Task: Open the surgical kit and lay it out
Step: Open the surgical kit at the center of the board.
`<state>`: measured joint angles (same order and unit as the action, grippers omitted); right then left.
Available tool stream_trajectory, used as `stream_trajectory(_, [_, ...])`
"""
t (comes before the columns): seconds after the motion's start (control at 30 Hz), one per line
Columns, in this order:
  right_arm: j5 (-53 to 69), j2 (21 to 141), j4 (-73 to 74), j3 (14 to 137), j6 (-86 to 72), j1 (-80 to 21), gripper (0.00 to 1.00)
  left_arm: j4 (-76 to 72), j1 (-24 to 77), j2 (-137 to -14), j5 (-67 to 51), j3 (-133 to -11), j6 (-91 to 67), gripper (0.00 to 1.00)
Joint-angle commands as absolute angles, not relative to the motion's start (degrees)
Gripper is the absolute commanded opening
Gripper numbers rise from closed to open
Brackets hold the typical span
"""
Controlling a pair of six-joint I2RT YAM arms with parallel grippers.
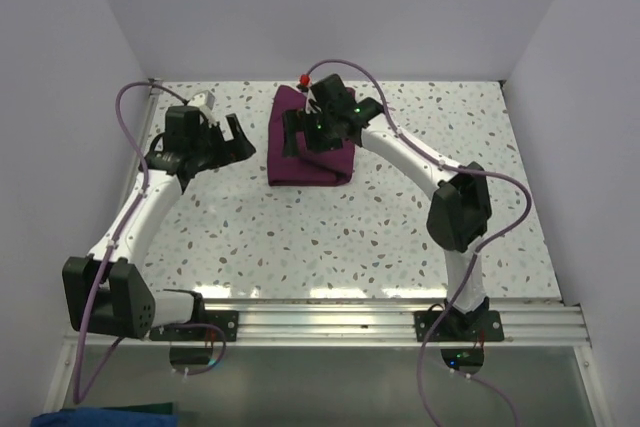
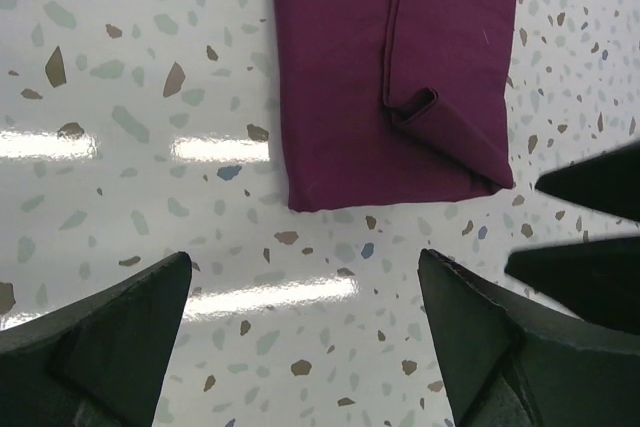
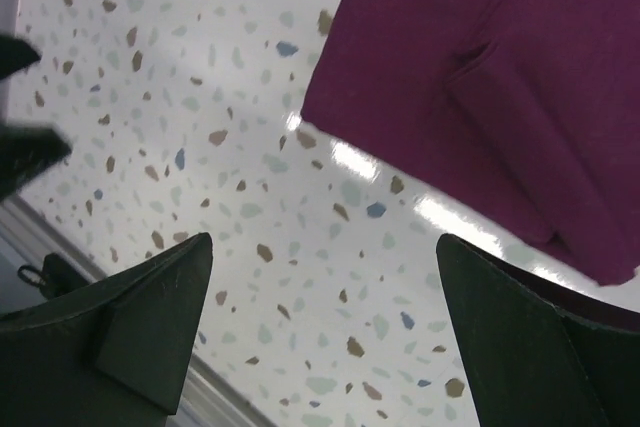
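The surgical kit is a folded dark purple-maroon cloth wrap [image 1: 310, 159] lying closed at the back middle of the speckled table. It also shows in the left wrist view [image 2: 380, 77] with a folded flap, and in the right wrist view [image 3: 500, 67]. The steel tray and the instruments are hidden. My left gripper [image 1: 240, 139] is open and empty just left of the wrap, above bare table [image 2: 305, 267]. My right gripper [image 1: 293, 135] is open and empty over the wrap's left edge, its jaws above bare table [image 3: 325, 247].
The right gripper's black fingertips [image 2: 590, 227] show at the right edge of the left wrist view. The left gripper's fingertips [image 3: 25, 147] show at the left of the right wrist view. White walls stand on three sides. A metal rail [image 1: 380, 322] runs along the near edge.
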<state>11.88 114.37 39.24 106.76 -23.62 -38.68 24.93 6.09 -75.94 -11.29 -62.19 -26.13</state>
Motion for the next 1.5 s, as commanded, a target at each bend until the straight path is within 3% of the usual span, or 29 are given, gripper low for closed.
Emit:
stream_trajectory(0.0, [6.1, 118.2, 45.3, 118.3, -19.4, -37.6, 0.98, 23.1, 6.2, -69.7, -13.0, -59.5, -27.2, 0.99])
stream_trajectory(0.27, [-2.5, 133.2, 49.0, 130.6, -17.6, -36.3, 0.98, 27.0, 6.4, -61.4, -12.5, -53.5, -27.8, 0.99])
stream_trajectory(0.53, [-2.6, 139.8, 48.3, 136.1, -18.1, -35.7, 0.95, 29.3, 6.3, -59.2, -12.1, -51.9, -27.5, 0.99])
stream_trajectory(0.63, [-2.5, 139.7, 48.4, 135.1, -18.3, -35.9, 0.81, 29.1, 6.3, -60.3, -12.5, -51.9, -27.3, 0.98])
stream_trajectory(0.73, [-3.6, 138.8, 48.6, 132.9, -18.1, -35.8, 0.44, 29.1, 6.4, -61.3, -12.9, -52.3, -26.9, 0.98])
stream_trajectory(0.77, [-4.0, 138.5, 48.9, 132.6, -17.9, -35.8, 0.23, 29.1, 6.3, -61.4, -12.7, -52.6, -26.5, 0.98])
stream_trajectory(0.83, [-6.4, 137.3, 50.0, 131.9, -17.5, -35.8, 0.00, 29.1, 6.3, -61.8, -12.6, -52.6, -26.3, 0.98])
stream_trajectory(1.07, [-22.4, 125.6, 50.7, 124.3, -18.7, -33.0, 0.00, 28.1, 6.3, -65.0, -13.1, -54.6, -25.2, 0.98])
stream_trajectory(1.3, [-25.5, 109.5, 48.3, 98.9, -26.6, -23.1, 0.00, 25.1, 7.0, -72.5, -14.2, -59.9, -24.7, 0.98])
stream_trajectory(1.4, [-27.2, 107.8, 47.9, 92.8, -26.4, -21.0, 0.00, 22.9, 9.2, -77.6, -14.7, -63.7, -24.9, 0.98])
stream_trajectory(1.43, [-27.4, 107.8, 48.2, 91.6, -26.1, -20.3, 0.02, 22.7, 10.3, -81.1, -14.6, -64.9, -24.9, 0.98])
stream_trajectory(1.47, [-27.3, 108.1, 48.9, 90.5, -26.1, -20.0, 0.22, 22.8, 12.9, -83.1, -14.2, -66.3, -24.6, 0.98])
